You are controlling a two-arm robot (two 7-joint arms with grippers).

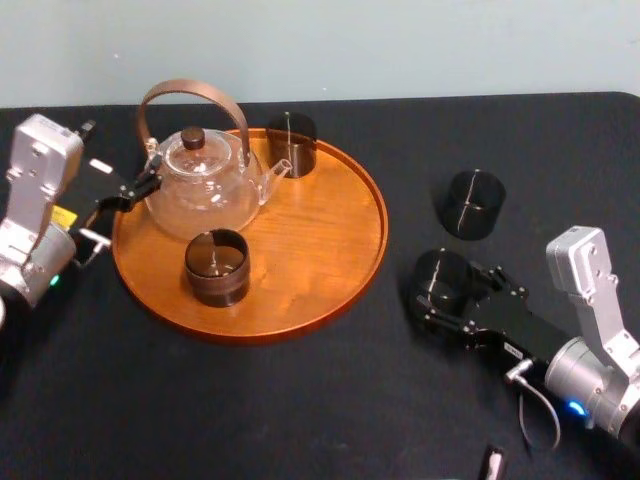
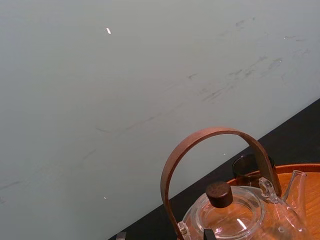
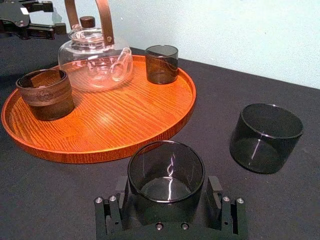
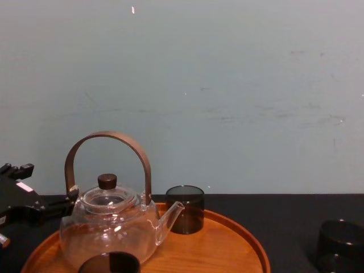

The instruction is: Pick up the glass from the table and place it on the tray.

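Right jaws open, closely flanking glass (image 3: 166, 176)

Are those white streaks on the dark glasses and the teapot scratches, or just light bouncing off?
Likely lamp reflections. Right wrist view: a curly white streak inside the glass at the right gripper, a thin one on the other glass. Head view: thin bright lines across both. Chest view: small glints on the teapot, beside the left gripper.
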